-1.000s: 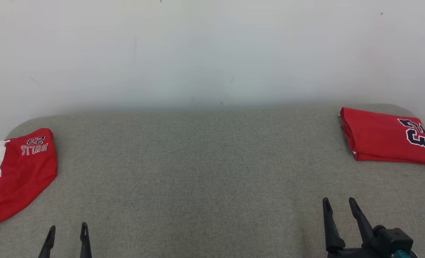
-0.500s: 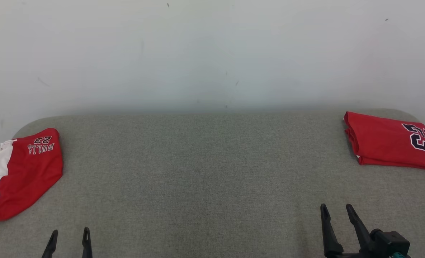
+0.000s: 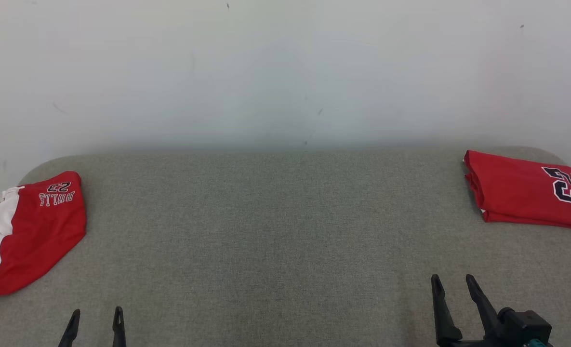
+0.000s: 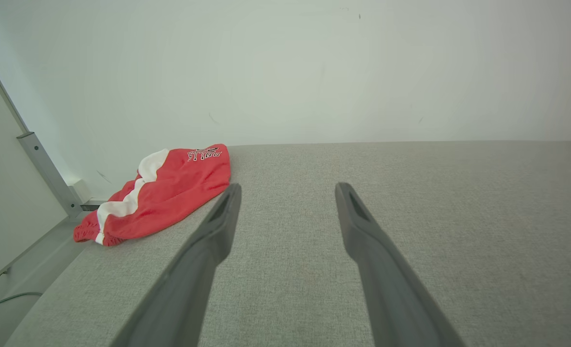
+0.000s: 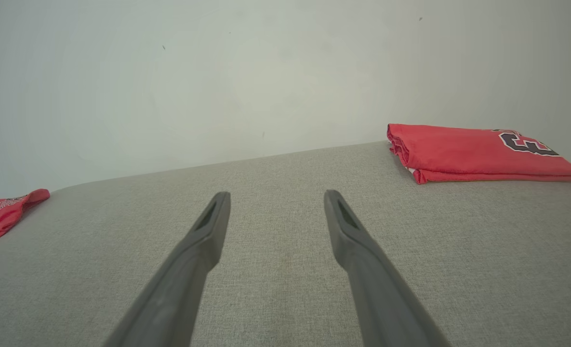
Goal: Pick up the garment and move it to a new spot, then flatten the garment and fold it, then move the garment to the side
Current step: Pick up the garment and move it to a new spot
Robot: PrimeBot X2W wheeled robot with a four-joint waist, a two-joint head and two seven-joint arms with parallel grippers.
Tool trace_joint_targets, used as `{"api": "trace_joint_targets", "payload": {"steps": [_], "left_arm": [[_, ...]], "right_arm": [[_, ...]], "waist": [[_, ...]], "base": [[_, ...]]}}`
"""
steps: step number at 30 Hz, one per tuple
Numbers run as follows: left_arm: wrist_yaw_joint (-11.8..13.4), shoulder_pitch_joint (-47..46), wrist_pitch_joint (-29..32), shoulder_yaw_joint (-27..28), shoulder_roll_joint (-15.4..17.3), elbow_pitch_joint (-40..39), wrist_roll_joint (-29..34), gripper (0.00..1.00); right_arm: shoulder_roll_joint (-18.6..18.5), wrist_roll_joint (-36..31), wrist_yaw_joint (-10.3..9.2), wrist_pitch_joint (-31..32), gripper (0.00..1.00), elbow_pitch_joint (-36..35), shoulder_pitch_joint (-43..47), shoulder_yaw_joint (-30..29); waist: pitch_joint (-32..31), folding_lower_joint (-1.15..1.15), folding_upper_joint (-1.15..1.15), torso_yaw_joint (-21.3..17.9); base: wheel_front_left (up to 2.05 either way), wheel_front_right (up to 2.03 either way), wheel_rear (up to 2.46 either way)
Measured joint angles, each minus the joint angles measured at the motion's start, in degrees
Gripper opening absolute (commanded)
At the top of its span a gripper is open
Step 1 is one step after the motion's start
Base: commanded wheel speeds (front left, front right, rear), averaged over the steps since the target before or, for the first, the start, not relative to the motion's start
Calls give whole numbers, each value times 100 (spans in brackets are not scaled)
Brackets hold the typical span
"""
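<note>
A loosely lying red garment with white panels and small "BULLS 23" lettering (image 3: 30,236) rests at the left end of the grey surface; it also shows in the left wrist view (image 4: 169,188) and the right wrist view (image 5: 1,214). A second red garment (image 3: 516,190), neatly folded with a black white-outlined "23", lies at the far right end (image 5: 458,152). My left gripper (image 3: 97,311) is open and holds nothing near the front edge, right of the loose garment (image 4: 287,185). My right gripper (image 3: 452,278) is open with nothing in it, well in front of the folded garment (image 5: 275,193).
The grey fabric-covered table (image 3: 275,231) has rounded far corners and stands against a plain white wall (image 3: 285,72). Off its left end are a metal frame post (image 4: 44,164) and a cable on the floor (image 4: 6,301).
The whole head picture has shifted slightly, so the camera moved. Both garments lie as before and both grippers stay open in about the same places.
</note>
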Motion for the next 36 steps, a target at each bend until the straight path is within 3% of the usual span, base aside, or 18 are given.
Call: {"api": "trace_joint_targets", "payload": {"steps": [21,28,36], "left_arm": [[76,-5,0,-11,48,-29,-92,100],[49,-122,103,-51,119,-46,-91,100],[104,-148,196,15,224,-124,-129,100]], "right_arm": [[1,47,0,-38,100,16,58,-78],[0,104,0,-74,100,74,155,-160],[2,165,0,-160,100,198,126,-105]], "waist": [[-11,0,0,109],[-6,0,0,543],[10,1,0,1335]], "base": [[0,0,0],[0,0,0],[0,0,0]]}}
